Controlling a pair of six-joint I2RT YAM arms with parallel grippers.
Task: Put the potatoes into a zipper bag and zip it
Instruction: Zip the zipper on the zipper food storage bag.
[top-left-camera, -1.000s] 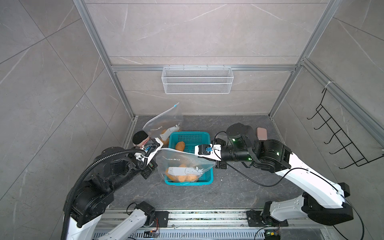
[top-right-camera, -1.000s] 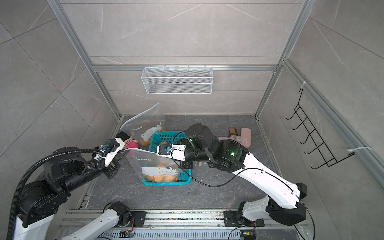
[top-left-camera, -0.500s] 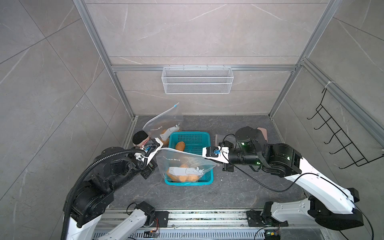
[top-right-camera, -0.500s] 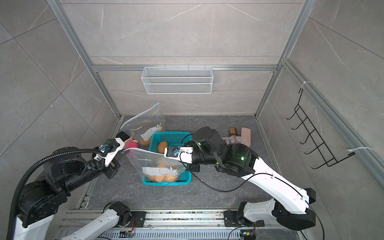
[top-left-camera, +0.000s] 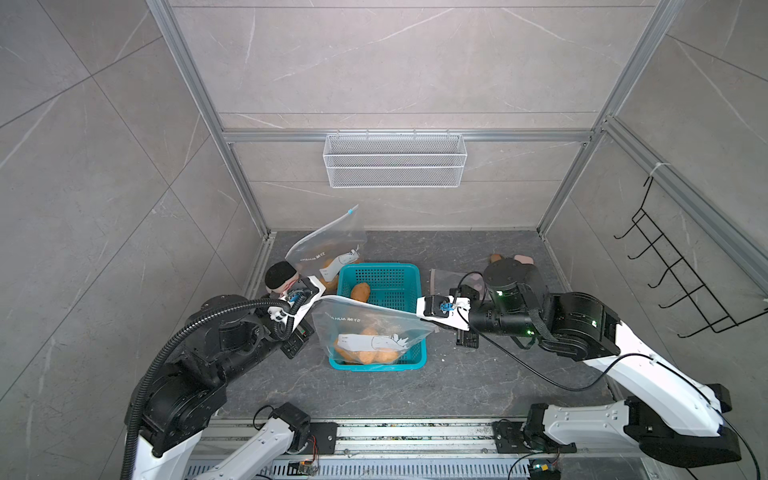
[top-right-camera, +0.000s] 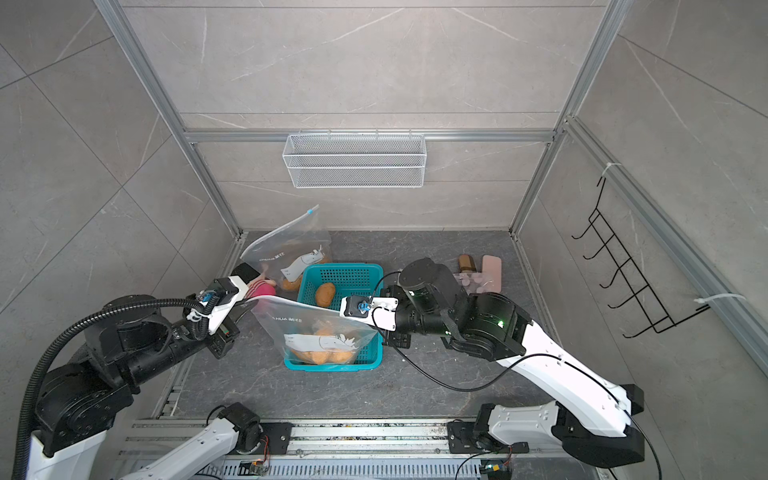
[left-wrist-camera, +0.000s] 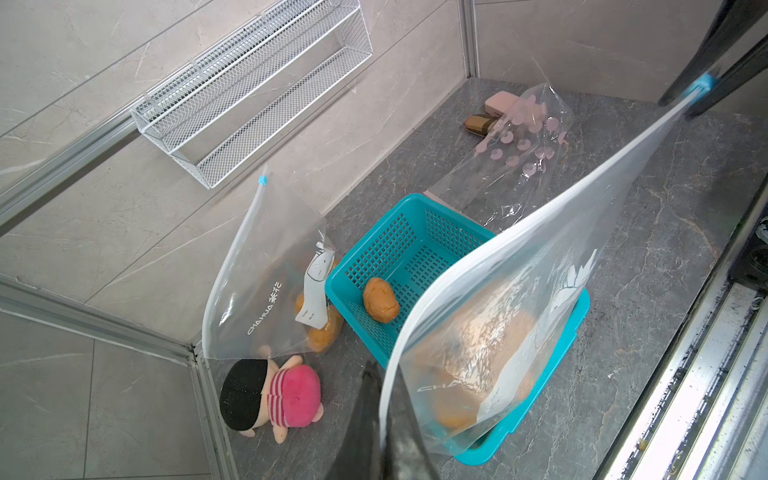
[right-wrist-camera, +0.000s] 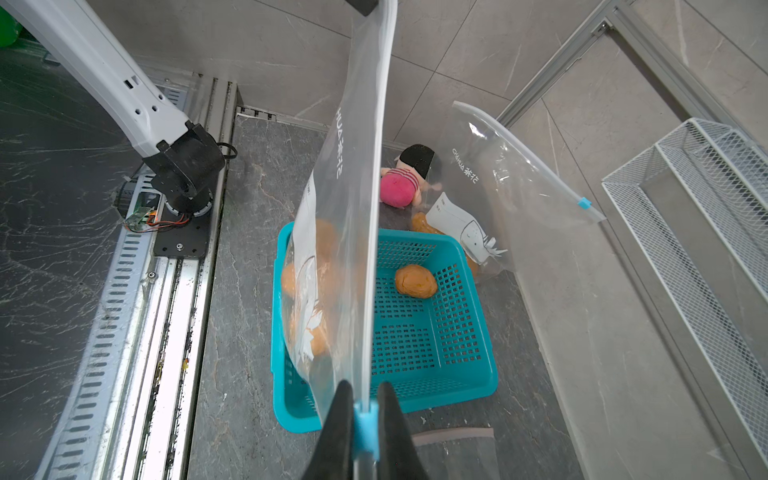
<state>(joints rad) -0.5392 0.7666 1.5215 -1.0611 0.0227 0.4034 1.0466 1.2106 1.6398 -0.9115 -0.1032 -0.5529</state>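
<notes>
Risk: slider (right-wrist-camera: 365, 428) slipping from right pincer (right-wrist-camera: 365, 399), pressed on it, or taut bag (top-left-camera: 365, 328) corner escaping left pincer (left-wrist-camera: 382, 386), pinching it. The potatoes (top-left-camera: 365, 355) inside would drop into basket (top-left-camera: 390, 270). One potato (top-left-camera: 360, 292) lies loose there.

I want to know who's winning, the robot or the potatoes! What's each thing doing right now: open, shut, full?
Left gripper: shut on the held zipper bag's corner.
Right gripper: shut on its blue slider.
Held zipper bag: stretched taut, potatoes inside, looks zipped.
Second zipper bag: leaning, potatoes inside.
Loose potato: lying in the teal basket.
Plush doll: lying down.
Wire shelf: empty.
</notes>
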